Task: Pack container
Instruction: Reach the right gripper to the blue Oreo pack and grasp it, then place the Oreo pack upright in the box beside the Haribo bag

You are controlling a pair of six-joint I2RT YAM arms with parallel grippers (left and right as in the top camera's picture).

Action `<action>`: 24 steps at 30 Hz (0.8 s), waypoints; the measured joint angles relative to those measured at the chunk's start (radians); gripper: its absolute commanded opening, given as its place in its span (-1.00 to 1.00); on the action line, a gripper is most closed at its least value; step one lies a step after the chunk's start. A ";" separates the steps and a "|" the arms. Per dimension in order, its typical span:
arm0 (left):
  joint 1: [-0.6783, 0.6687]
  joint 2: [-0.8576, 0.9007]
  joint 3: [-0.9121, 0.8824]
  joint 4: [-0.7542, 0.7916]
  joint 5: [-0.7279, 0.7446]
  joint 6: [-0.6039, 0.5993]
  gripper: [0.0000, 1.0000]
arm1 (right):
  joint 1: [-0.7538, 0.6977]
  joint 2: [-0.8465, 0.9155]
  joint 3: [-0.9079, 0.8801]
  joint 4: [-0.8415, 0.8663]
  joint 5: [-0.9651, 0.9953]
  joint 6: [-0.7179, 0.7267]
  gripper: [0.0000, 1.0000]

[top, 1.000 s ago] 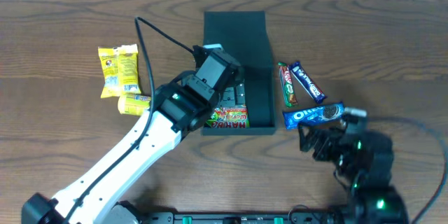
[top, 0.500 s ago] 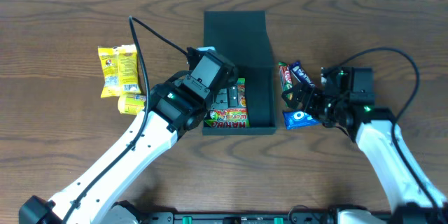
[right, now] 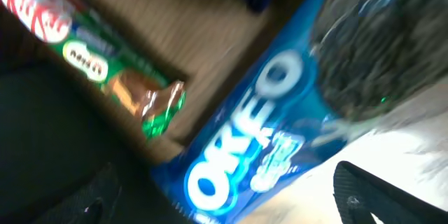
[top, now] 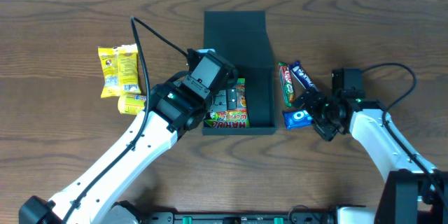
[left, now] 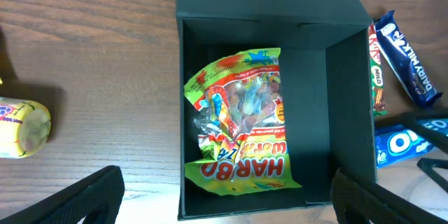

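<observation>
The container (top: 259,63) is a dark open box at the table's middle, with its flap lid lying flat at the back. A green and yellow Haribo bag (left: 241,126) lies inside against the left wall and also shows in the overhead view (top: 228,117). My left gripper (left: 227,203) hovers open and empty above the box. My right gripper (right: 231,196) is open, its fingers on either side of a blue Oreo packet (right: 273,126) lying on the table right of the box (top: 297,117).
A red and green bar (top: 287,84) and a blue Dairy Milk bar (top: 306,80) lie right of the box, beside the Oreo packet. Two yellow packets (top: 119,70) and a yellow roll (top: 133,103) lie to the left.
My right arm has swung from the front of the table up to the Oreo packet and is still lowering over its right part. My left gripper has drawn back slightly over the box.
</observation>
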 measured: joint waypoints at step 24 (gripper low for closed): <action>0.009 0.000 0.000 -0.011 -0.001 0.016 0.91 | -0.010 0.170 0.119 -0.135 0.074 -0.034 -0.19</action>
